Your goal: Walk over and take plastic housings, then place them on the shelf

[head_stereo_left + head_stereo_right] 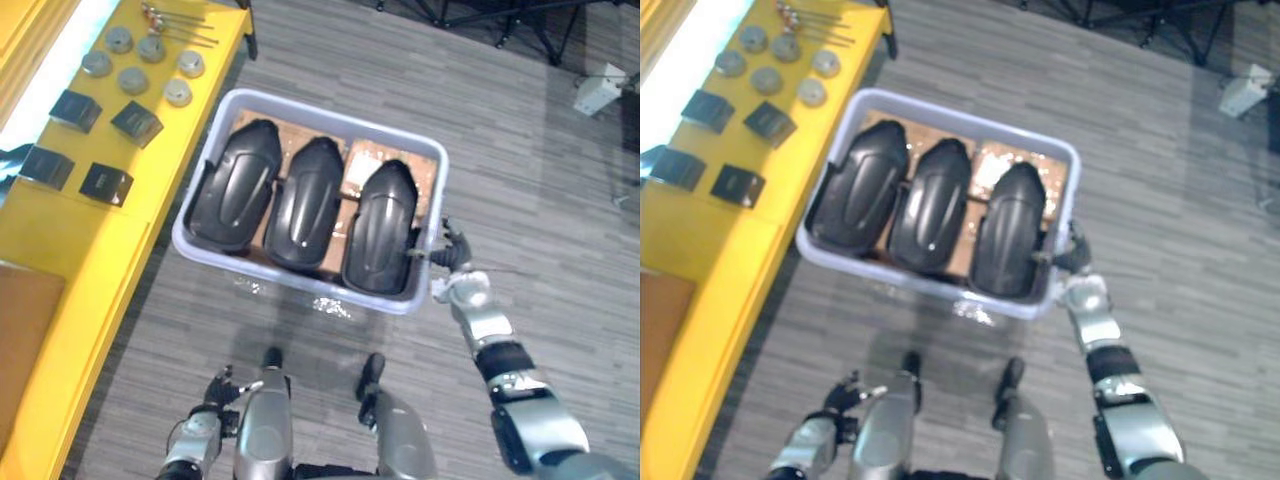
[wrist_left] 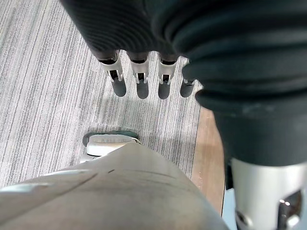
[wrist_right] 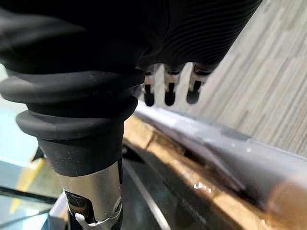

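Three black plastic housings (image 1: 305,203) lie side by side in a pale grey bin (image 1: 290,272) that stands on the grey striped carpet (image 1: 520,200). I read each one as a long, glossy, rounded shell with a raised central ridge, one end toward the robot and the other toward the bin's far wall. Neighbouring housings have small gaps between them. Brown cardboard (image 1: 375,160) shows beneath them at the far end of the bin. My right hand (image 1: 452,262) is at the bin's right rim, just beside the rightmost housing. In the right wrist view its fingers (image 3: 169,93) are straight and spread over the rim and grip nothing. I cannot tell whether they touch the rim. My left hand (image 1: 215,392) hangs low beside the body, well apart from the bin. In the left wrist view its fingers (image 2: 139,81) are straight and relaxed above the carpet, and the hand is empty. A yellow table (image 1: 90,260) stands to the left of the bin. It carries dark square blocks (image 1: 137,122), round grey discs (image 1: 133,79) and thin metal rods (image 1: 185,30).
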Robot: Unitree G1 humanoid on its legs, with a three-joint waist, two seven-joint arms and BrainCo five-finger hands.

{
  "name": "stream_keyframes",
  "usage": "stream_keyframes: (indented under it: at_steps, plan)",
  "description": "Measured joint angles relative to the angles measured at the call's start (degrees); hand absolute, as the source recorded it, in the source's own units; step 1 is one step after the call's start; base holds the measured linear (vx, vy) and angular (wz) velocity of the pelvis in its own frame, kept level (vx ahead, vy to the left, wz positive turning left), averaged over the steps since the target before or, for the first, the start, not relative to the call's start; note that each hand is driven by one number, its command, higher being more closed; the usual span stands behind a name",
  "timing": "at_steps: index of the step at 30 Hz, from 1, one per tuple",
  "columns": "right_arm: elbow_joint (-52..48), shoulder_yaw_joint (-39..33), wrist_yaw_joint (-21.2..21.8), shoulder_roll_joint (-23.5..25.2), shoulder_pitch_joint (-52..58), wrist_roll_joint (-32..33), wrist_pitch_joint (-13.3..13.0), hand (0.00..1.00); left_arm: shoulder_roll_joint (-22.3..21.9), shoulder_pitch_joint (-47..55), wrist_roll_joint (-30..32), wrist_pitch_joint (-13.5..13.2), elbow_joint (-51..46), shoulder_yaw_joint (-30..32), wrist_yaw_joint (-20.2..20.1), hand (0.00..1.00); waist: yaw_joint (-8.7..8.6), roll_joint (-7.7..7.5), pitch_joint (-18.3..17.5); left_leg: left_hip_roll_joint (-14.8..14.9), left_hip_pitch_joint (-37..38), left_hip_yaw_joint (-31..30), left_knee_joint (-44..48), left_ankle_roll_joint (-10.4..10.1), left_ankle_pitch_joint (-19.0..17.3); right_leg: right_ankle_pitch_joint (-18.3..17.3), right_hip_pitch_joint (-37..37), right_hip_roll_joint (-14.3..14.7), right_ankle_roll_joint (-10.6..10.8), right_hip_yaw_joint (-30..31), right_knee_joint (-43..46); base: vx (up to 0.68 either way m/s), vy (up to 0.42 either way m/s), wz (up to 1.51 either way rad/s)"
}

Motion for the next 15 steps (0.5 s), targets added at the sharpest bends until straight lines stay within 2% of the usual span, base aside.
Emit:
stream_keyframes:
  at_steps: [1, 3, 5, 12, 13, 15]
  plan:
    - [3.3, -0.2, -2.7, 0.0, -1.4, -2.2, 2.1, 0.0, -0.5, -0.4, -0.6, -0.3, 0.3, -0.4, 0.0, 0.0, 0.47, 0.73, -0.1, -0.2, -0.7, -0.2, -0.1, 0.0, 0.1, 0.0, -0.8, -0.3, 0.0, -0.1, 0.3, -0.03, 0.021, 0.11]
    - [4.9, -0.2, -4.4, -0.1, -2.0, -3.5, 4.5, 0.0, -1.2, -1.2, -2.2, -0.5, 1.3, -0.5, 0.1, 0.0, 1.33, 1.62, 0.1, -0.5, -1.1, -0.2, -0.4, 0.2, 0.7, 0.0, -1.4, -0.7, 0.0, -0.1, 0.6, -0.02, 0.008, 0.1]
    - [5.0, -0.1, -5.6, 0.0, -2.5, -4.9, 5.5, 0.0, -1.4, -1.5, -2.3, -0.5, 2.3, -1.2, 0.1, 0.0, 1.15, 2.31, 0.3, -0.9, -1.5, -0.4, -1.1, 0.3, 1.5, 0.0, -1.9, -1.2, 0.0, -0.6, 0.8, -0.01, -0.002, 0.12]
    - [9.0, 0.2, -6.0, 0.0, -4.7, -7.2, 7.7, 0.0, -1.2, -1.5, -3.9, -1.7, 2.6, -1.8, 0.1, 0.0, 1.24, 2.37, 0.3, -0.9, -1.9, -0.5, -1.2, 0.2, 1.9, -0.1, -2.7, -1.5, -0.1, -0.7, 1.9, -0.01, 0.002, 0.01]
    - [9.7, 0.2, -6.6, 0.0, -4.9, -7.8, 8.1, 1.0, -1.3, -1.5, -4.2, -1.8, 2.7, -1.8, 0.1, 0.0, 1.24, 2.38, 0.3, -0.9, -1.9, -0.5, -1.3, 0.3, 1.9, -0.1, -2.7, -1.5, -0.1, -0.8, 2.0, -0.03, 0.006, 0.06]
    - [10.7, 0.1, -6.8, -0.1, -5.0, -8.1, 8.6, 1.0, -1.2, -1.7, -4.4, -2.0, 3.0, -1.8, 0.1, 0.0, 1.21, 2.38, 0.3, -1.2, -2.0, -0.8, -1.9, 0.4, 2.4, -0.2, -2.9, -1.9, -0.1, -1.2, 2.1, -0.02, 0.01, 0.1]
